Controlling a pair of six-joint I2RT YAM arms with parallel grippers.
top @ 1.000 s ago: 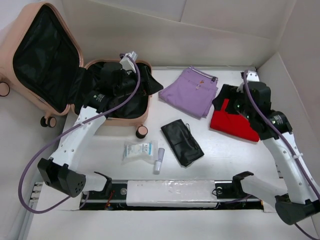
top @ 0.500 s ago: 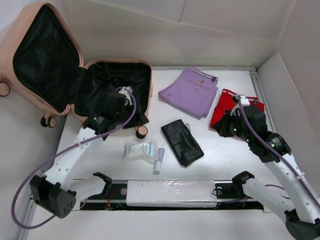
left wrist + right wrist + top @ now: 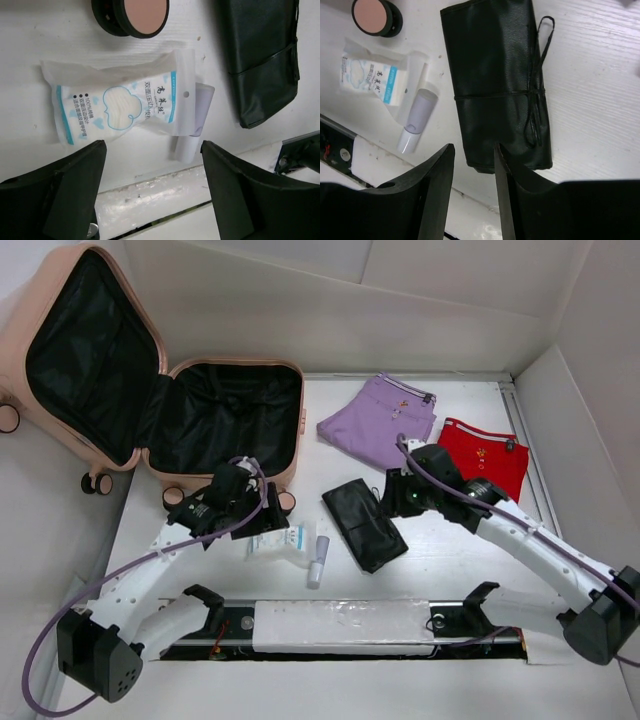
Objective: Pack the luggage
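The luggage (image 3: pixel 230 420) lies open at the upper left of the table (image 3: pixel 450 560). The left pincer (image 3: pixel 152 147) gapes wide and empty above a blue-and-white packet (image 3: pixel 117 107) printed "100%" with Chinese characters. The right pincer (image 3: pixel 474 152), slightly parted and empty, hovers over a black pouch (image 3: pixel 495 75).

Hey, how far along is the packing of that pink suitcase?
Early. The luggage lies open; whether anything sits against its black lining I cannot tell. In hand: nothing. The left gripper hovers open over the white-and-blue packet, the right gripper open over the black pouch. Left on the table: those two, the purple garment, red garment and lilac tube.
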